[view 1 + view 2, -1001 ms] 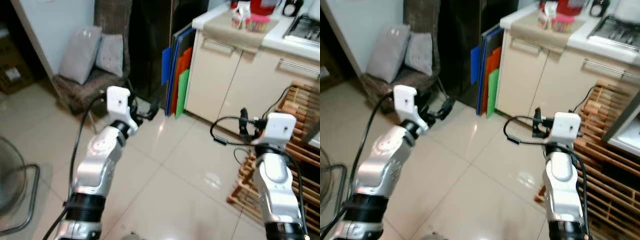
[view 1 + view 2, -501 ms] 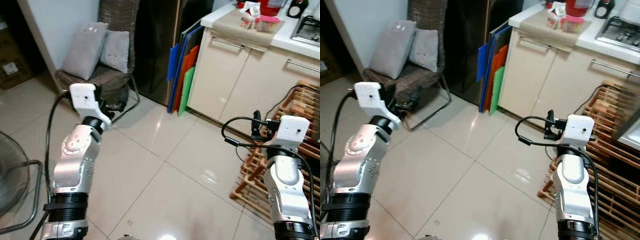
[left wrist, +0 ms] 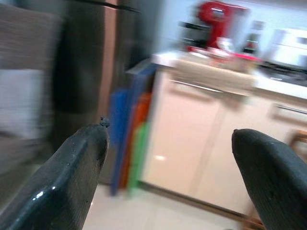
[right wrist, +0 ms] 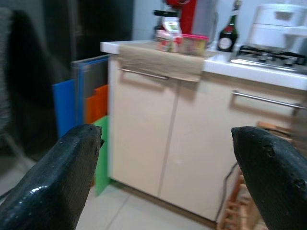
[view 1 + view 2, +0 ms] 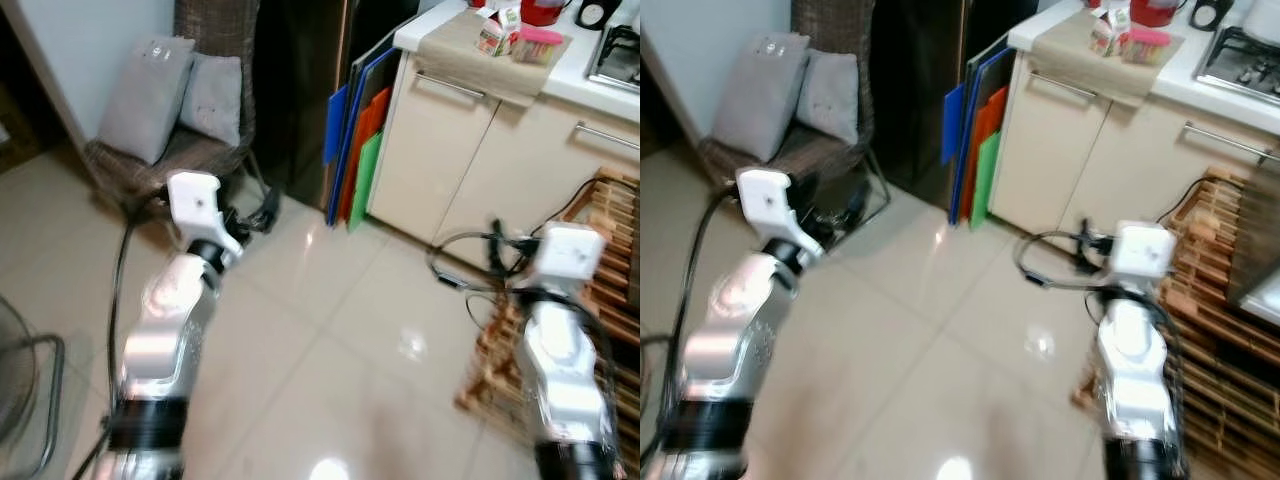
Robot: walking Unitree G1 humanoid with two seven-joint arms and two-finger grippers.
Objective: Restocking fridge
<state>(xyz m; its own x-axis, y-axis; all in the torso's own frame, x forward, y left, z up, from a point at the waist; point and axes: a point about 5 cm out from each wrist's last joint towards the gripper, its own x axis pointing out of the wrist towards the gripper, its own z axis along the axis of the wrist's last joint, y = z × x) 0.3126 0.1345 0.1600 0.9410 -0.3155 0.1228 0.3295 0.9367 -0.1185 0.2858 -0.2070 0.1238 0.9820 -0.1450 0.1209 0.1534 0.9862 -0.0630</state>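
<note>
Cream cabinet (image 4: 158,139) under the worktop (image 5: 560,75), coloured boards (image 5: 355,150) leaning beside it, left tool (image 3: 168,158) and right tool (image 4: 165,158) both raised over the floor, fingers apart, empty.

Fridge (image 5: 300,90): tall dark unit, door shut. Stands between the wicker chair (image 5: 200,60) and the cream cabinet (image 5: 470,140). Coloured boards (image 5: 350,150) lean beside it.

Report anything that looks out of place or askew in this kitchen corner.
Blue, orange and green flat boards stand on edge on the floor, leaning in the gap between the dark fridge and the cream cabinet. A beige cloth hangs over the counter edge. Nothing looks spilled or damaged.
</note>
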